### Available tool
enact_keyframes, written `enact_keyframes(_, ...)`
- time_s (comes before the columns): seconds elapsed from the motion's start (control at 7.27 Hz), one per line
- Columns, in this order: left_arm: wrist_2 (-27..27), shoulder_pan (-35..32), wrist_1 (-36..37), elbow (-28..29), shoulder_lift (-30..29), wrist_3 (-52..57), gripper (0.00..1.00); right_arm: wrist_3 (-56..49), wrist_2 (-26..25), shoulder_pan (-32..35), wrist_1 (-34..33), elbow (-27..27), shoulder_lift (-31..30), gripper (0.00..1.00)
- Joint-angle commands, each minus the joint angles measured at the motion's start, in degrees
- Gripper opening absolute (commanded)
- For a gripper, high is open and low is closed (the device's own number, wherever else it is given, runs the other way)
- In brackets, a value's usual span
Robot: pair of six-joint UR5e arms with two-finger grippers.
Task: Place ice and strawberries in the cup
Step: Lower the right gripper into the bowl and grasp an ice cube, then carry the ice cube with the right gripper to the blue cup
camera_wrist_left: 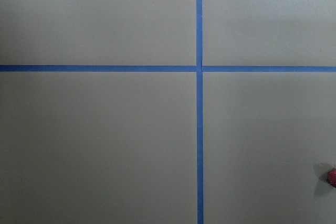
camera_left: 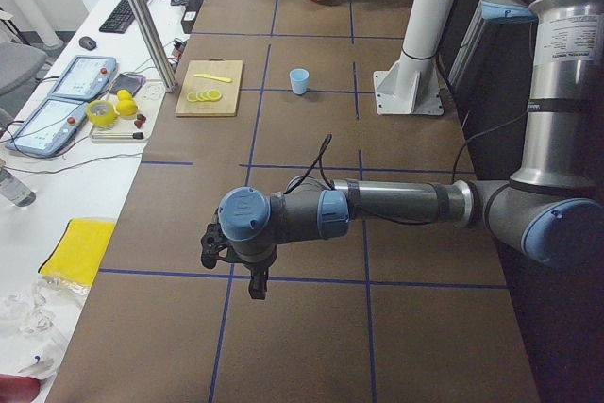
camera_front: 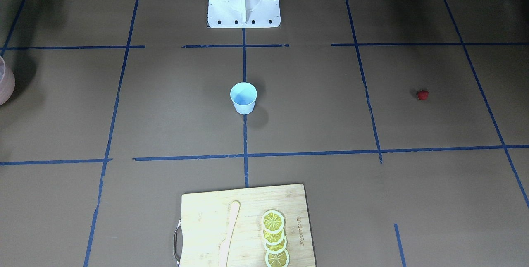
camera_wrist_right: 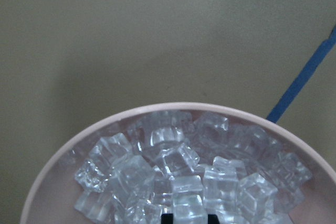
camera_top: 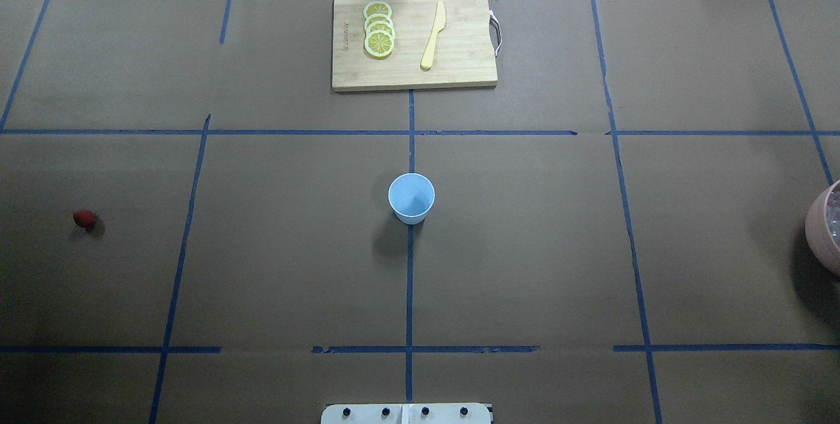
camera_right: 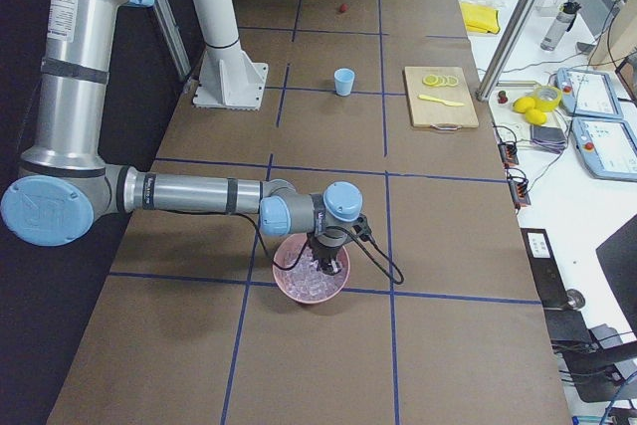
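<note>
My desk [camera_top: 525, 247] is brown paper gridded with blue tape [camera_top: 410, 279]. The cup [camera_top: 411, 198] stands at its centre and the strawberry [camera_top: 84, 218] lies far to my left. A pink bowl [camera_top: 817, 227] sits at my right edge (half cut off overhead), and a cutting board [camera_top: 466, 50] lies opposite me.

Open table [camera_top: 295, 260] rings the cup [camera_top: 412, 215] at frame centre; I find only the cutting board [camera_top: 459, 69] standing at top centre.

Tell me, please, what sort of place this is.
Most likely a robotics lab: a robot arm reaches over a table marked with a blue tape grid, and what look like teach pendants lie on the side desk.
</note>
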Motion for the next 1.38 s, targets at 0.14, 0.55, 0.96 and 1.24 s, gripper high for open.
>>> enact_keyframes(0.14,-0.1,0.0,0.0,0.0,0.0,0.0,1.0,0.1,0.9,0.3,-0.3,3.8,0.1,0.01)
enact_keyframes(0.55,-0.1,0.0,0.1,0.2,0.1,0.0,1.0,0.1,1.2,4.1,-16.9,16.1,4.3,0.01)
enact_keyframes(0.96,-0.1,0.0,0.1,0.5,0.1,0.0,1.0,1.5,1.2,5.0,-27.6,19.4,14.0,0.0)
enact_keyframes(1.24,-0.1,0.0,0.0,0.5,0.1,0.0,1.0,9.4,1.5,3.9,-31.7,19.0,21.5,0.0)
